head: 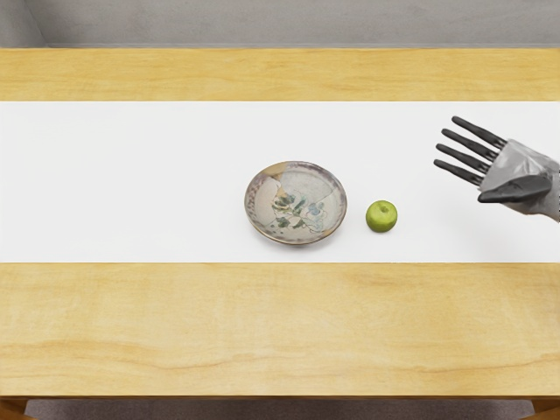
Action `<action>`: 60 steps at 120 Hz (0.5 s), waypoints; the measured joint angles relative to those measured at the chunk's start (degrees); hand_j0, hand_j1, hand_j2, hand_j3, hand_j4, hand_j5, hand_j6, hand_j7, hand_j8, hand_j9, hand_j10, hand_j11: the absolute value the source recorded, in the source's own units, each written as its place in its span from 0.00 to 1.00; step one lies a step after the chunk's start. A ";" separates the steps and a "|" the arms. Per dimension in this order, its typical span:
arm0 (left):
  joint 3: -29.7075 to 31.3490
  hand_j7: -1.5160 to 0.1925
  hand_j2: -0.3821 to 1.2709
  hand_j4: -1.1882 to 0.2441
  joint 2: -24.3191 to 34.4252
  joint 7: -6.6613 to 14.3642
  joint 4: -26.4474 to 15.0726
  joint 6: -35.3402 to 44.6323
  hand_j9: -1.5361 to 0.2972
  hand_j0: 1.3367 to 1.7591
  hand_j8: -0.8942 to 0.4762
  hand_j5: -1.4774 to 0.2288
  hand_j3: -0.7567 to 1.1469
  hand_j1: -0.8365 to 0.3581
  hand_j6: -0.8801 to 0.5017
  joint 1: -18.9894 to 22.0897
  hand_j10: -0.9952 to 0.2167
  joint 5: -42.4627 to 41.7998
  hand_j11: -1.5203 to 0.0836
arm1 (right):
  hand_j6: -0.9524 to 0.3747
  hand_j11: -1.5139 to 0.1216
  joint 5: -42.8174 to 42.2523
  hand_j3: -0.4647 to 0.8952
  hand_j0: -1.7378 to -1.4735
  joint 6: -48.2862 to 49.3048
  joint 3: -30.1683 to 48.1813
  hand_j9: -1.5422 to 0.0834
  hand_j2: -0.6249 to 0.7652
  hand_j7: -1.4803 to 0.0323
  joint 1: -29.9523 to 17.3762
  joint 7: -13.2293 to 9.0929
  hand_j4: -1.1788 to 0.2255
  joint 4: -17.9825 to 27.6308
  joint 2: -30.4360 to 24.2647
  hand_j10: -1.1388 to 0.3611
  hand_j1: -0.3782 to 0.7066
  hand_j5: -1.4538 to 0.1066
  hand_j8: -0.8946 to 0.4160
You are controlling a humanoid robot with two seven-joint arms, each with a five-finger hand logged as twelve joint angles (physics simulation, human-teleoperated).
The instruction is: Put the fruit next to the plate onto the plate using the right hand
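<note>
Green apple (381,216) sat right of centre, just beside the ceramic plate (255,203). At right edge the right hand (494,166) hovered, fingers (462,144) spread, empty. A glancing touch might roll the round fruit away.

Round patterned ceramic plate (255,203) at frame centre on the white strip (131,175) crossing the wooden tabletop (262,324); small green fruit (381,216) just beside it, right, not touching; grey right hand (503,171) farther right.
</note>
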 joint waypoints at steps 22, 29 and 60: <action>0.00 0.88 0.23 0.82 0.00 0.00 0.00 0.00 0.83 0.76 0.65 0.86 0.40 0.98 0.63 0.00 0.81 0.01 0.94 | 0.72 0.92 -7.47 0.34 0.30 0.09 1.05 0.95 0.45 0.98 0.41 0.00 0.84 5.43 -3.25 0.76 0.03 0.93 0.68; 0.00 0.88 0.23 0.82 0.00 0.00 0.00 0.00 0.83 0.76 0.65 0.86 0.40 0.98 0.63 0.00 0.81 0.00 0.94 | 0.71 0.92 -11.82 0.34 0.30 0.10 2.06 0.94 0.45 0.97 0.60 0.00 0.83 10.61 -5.96 0.75 0.04 0.92 0.68; 0.00 0.88 0.23 0.82 0.00 0.00 0.00 0.00 0.83 0.76 0.65 0.86 0.40 0.98 0.63 0.00 0.81 0.00 0.94 | 0.66 0.86 -48.49 0.34 0.30 -5.71 -4.40 0.89 0.44 0.91 3.36 0.00 0.79 26.72 -3.46 0.71 0.11 0.87 0.62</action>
